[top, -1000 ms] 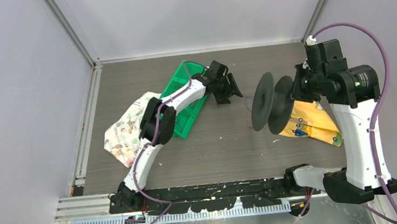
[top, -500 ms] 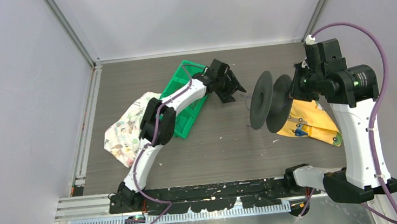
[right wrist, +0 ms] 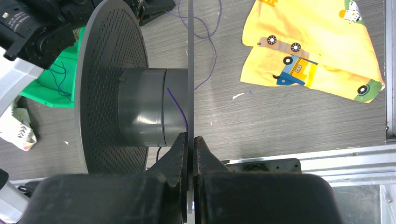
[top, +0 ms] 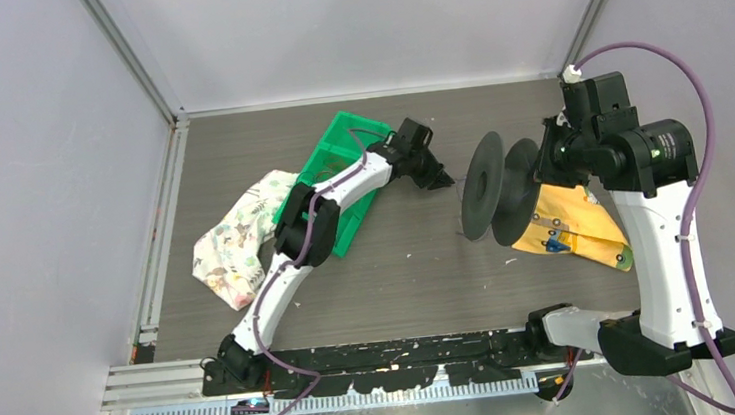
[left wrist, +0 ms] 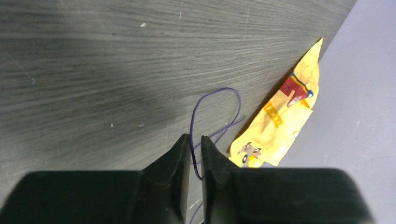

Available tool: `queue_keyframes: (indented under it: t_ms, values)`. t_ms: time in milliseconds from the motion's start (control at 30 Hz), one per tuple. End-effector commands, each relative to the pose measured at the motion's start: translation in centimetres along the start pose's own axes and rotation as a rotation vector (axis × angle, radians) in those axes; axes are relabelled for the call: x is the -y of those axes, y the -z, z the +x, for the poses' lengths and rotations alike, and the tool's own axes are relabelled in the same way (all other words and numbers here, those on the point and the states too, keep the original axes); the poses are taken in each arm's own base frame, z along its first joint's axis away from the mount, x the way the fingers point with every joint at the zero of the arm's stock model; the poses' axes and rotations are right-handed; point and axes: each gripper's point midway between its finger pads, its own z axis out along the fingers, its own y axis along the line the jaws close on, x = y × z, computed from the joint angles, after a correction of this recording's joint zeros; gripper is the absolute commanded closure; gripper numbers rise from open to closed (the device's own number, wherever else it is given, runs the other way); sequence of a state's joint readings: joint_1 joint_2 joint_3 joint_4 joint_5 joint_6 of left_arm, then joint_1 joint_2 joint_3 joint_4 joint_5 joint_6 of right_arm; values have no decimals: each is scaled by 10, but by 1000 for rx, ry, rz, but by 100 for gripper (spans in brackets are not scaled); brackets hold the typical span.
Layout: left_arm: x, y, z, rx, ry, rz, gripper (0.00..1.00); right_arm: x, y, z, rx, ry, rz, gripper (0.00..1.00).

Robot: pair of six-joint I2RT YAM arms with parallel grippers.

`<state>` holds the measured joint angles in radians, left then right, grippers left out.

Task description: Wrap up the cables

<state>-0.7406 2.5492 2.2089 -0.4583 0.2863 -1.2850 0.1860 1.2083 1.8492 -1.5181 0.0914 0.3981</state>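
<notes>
The cable (left wrist: 224, 88) is a very thin dark-purple wire. One turn lies across the hub of the spool (right wrist: 140, 107), and the rest trails in loose loops on the tabletop (top: 399, 265) between the two arms. The left end effector (left wrist: 195, 140) has its fingers pinched almost together, with the wire running into the narrow gap, so it looks to be gripping the cable. The right end effector (right wrist: 190, 140) is clamped on the edge of one spool flange, holding the spool off the tabletop with its axis roughly level.

The main risk is slack. If the left arm feeds the loose loops without tension, the wire may slip over a flange, knot on itself, or snag the yellow cloth (right wrist: 317, 46) beside it. A wire this fine could also slide out of the pinch.

The tabletop is dark grey wood grain, flecked with pale crumbs. A green basket (top: 338, 150) and a floral cloth (top: 236, 239) sit to the left, with pale walls all round.
</notes>
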Motion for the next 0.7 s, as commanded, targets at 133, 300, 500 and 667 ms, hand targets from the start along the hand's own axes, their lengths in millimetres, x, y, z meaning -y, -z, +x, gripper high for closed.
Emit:
queue_keyframes:
  t_ms: [133,300,500,667]
  values:
    - [55,42,-21,79,-94,163,99,-4,-3,-11,81,-12,-28,100]
    - [91,99,-52,171,-186,258,99,-3,-26,1,33,-2,-17,99]
    - [135,147,-70,221,-267,383,100,-32,-49,19,-67,3,-136,99]
    - [177,187,-76,251,-326,507,99,-39,-65,35,-117,50,-130,99]
